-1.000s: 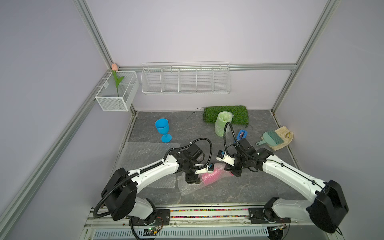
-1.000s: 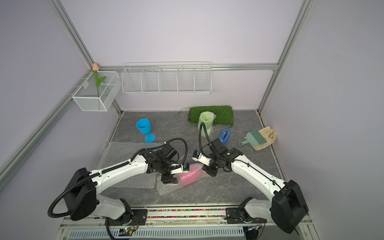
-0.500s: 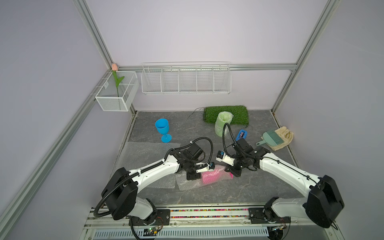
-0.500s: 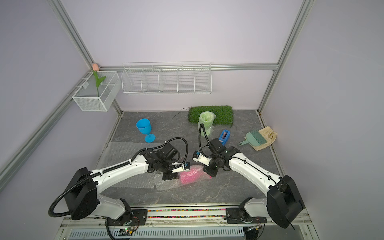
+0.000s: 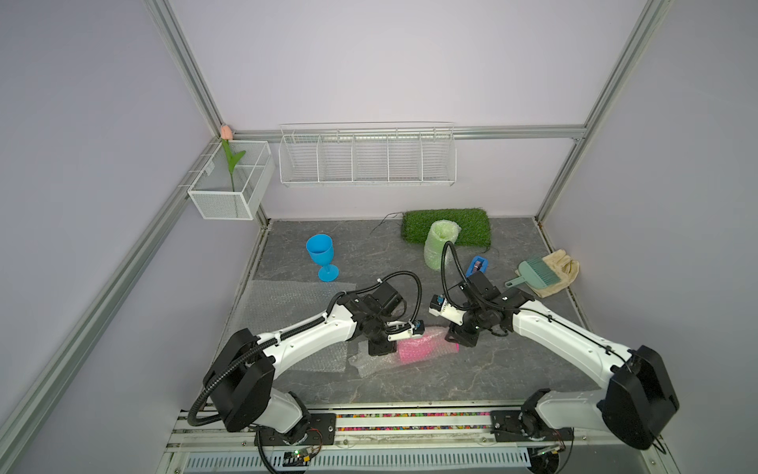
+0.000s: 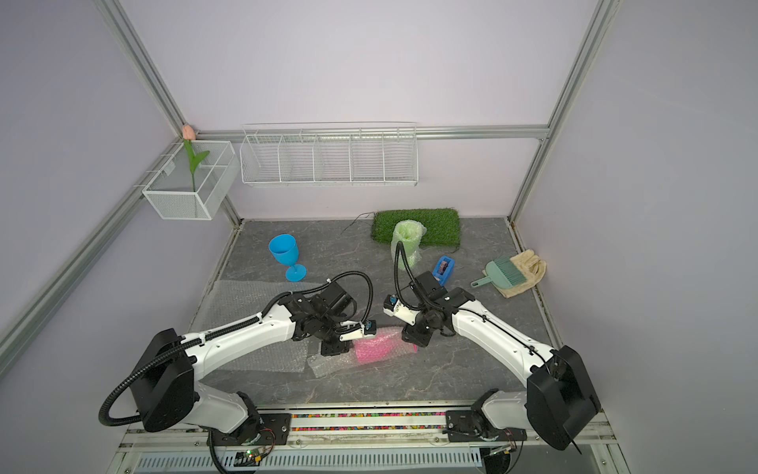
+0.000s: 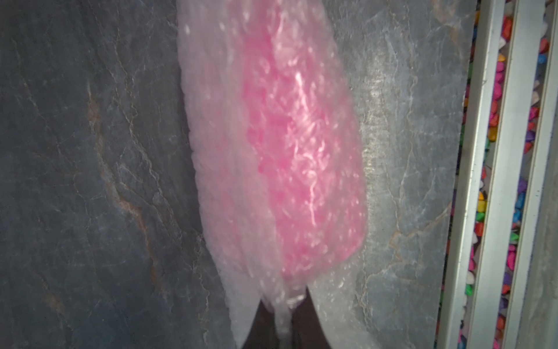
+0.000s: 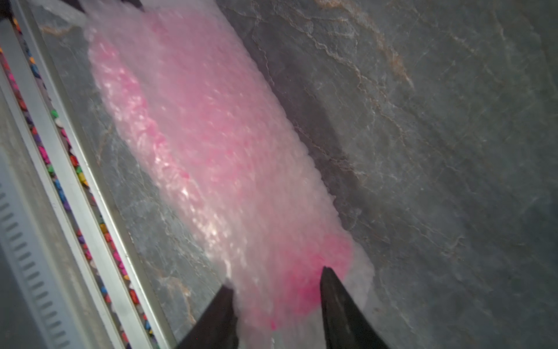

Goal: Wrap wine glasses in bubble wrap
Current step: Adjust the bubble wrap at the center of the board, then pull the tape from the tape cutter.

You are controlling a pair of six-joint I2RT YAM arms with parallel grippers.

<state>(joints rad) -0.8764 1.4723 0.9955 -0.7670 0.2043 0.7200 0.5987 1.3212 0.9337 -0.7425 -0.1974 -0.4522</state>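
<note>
The hot pink wine glass lies on its side near the table front, rolled in bubble wrap. My left gripper is shut on the gathered bubble wrap at one end of the roll. My right gripper stands open at the other end, its jaws on either side of the wrapped pink end. The blue wine glass stands bare at the back left. The green wine glass stands wrapped by the mat. A flat bubble wrap sheet lies under the left arm.
A green grass mat lies at the back. A small blue object, a teal brush and a beige cloth sit at the right. A wire rack and a mesh basket hang on the walls.
My left gripper has closed on the wrap at its end of the pink roll. My right gripper has opened at the other end. The roll has shifted slightly.
</note>
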